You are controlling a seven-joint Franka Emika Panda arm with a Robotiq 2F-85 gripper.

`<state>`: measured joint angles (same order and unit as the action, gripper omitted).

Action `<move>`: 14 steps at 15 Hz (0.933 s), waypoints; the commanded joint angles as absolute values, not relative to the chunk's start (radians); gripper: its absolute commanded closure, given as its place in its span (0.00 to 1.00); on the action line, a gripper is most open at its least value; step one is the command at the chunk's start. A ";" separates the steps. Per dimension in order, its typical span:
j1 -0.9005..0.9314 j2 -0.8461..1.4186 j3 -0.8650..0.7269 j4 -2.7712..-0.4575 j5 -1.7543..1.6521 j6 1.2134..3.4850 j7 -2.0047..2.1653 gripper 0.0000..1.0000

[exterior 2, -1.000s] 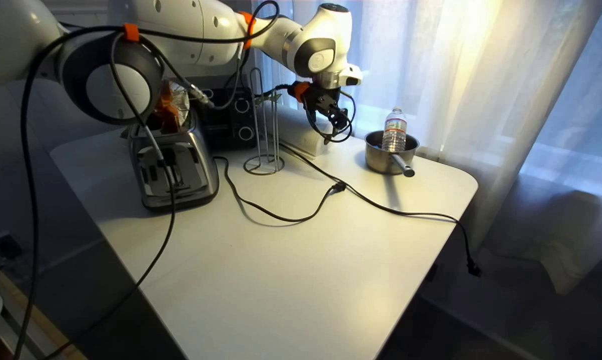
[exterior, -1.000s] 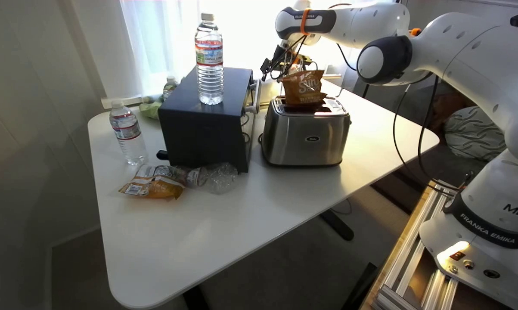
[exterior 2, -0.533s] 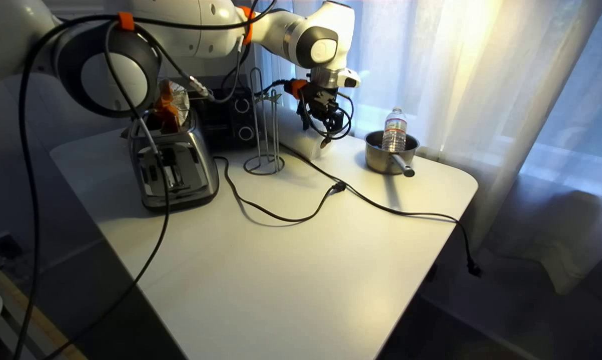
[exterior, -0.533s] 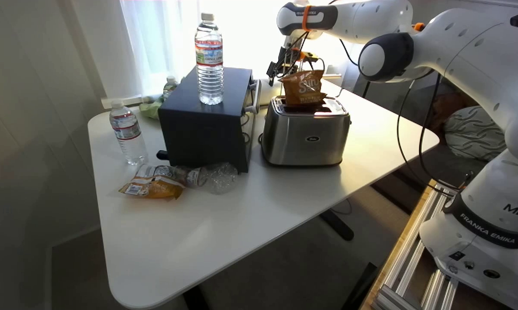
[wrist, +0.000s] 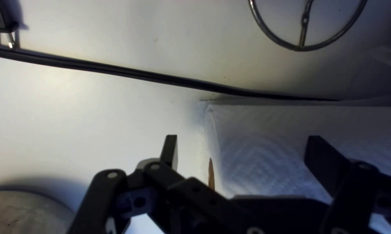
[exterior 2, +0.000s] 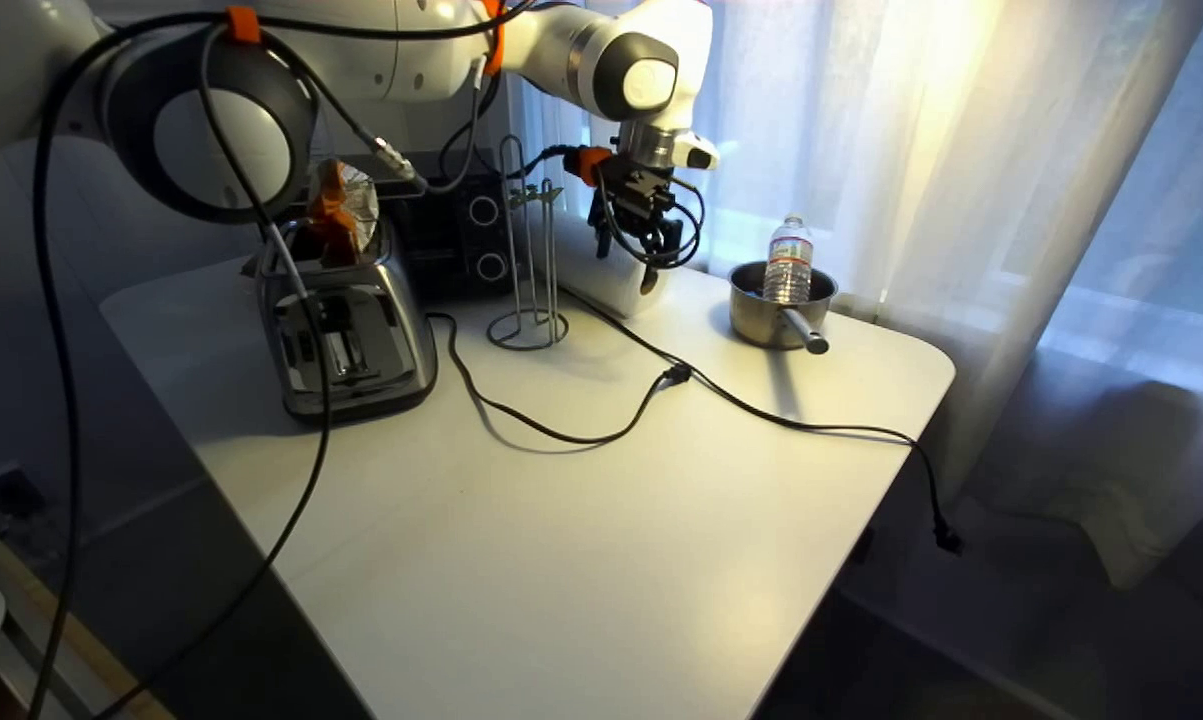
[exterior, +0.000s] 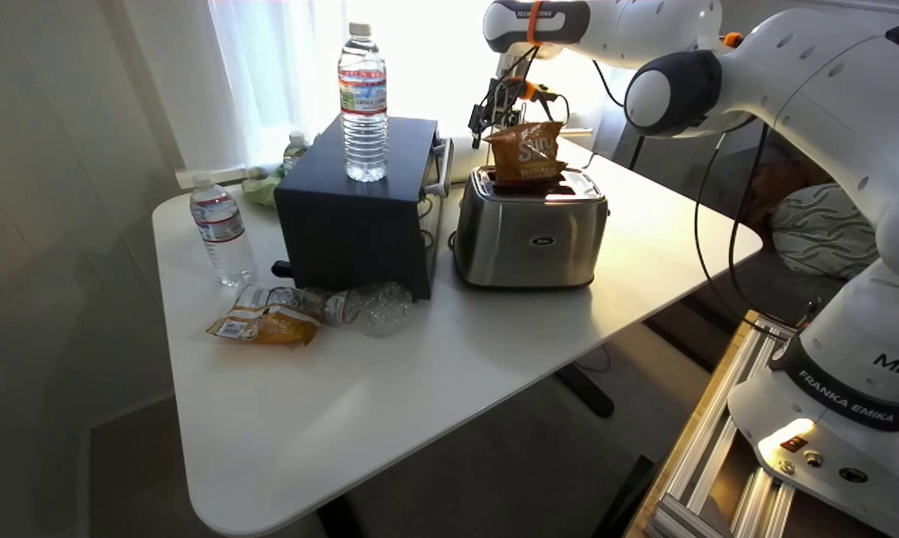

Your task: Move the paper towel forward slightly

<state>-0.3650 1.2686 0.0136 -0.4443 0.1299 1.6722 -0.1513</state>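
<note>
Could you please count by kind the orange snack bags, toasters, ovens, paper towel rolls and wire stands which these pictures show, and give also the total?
Orange snack bags: 2
Toaster: 1
Oven: 1
Paper towel roll: 1
Wire stand: 1
Total: 6

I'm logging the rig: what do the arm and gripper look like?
The arm is white and rounded, with black joint collars, orange straps, black cables and white "FRANKA EMIKA" lettering. The gripper is black, with two jointed, blocky fingers.
</note>
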 commanded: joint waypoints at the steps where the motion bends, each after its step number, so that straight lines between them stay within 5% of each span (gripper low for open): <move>1: -0.372 1.239 0.026 -0.453 0.134 1.651 -0.156 0.00; 14: -0.388 1.150 0.067 -0.438 0.179 1.686 -0.150 0.00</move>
